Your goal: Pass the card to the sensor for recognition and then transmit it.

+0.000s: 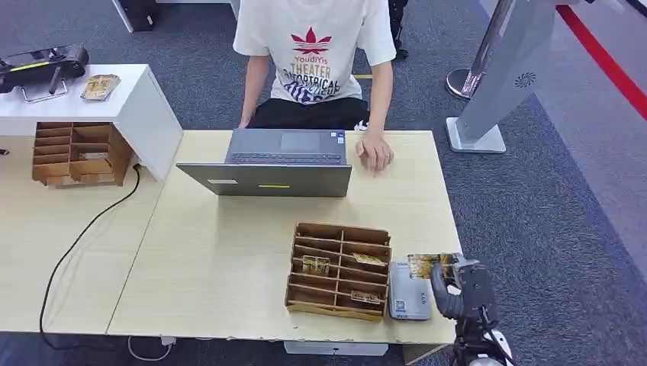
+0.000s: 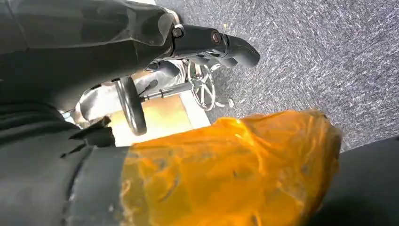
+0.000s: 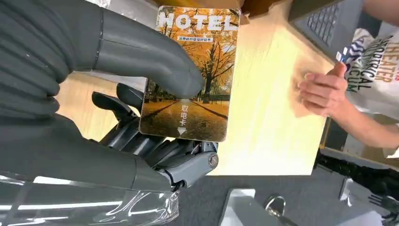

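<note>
My right hand (image 1: 462,288) is at the table's near right corner and pinches a hotel card (image 1: 424,264) between thumb and fingers. The card hangs just above the far end of a flat grey-blue sensor (image 1: 410,293) that lies on the table. In the right wrist view the card (image 3: 193,75) shows an autumn avenue and the word HOTEL, with my thumb (image 3: 141,52) pressed on its face and the darker fingers (image 3: 155,150) behind it. My left hand (image 2: 211,42) hangs over the grey carpet, fingers stretched out, holding nothing.
A cardboard slot organizer (image 1: 339,271) with several cards stands left of the sensor. An open laptop (image 1: 278,160) sits mid-table, and a person behind it rests a hand (image 1: 375,152) on the far right of the table (image 1: 229,252). Another organizer (image 1: 76,152) stands far left.
</note>
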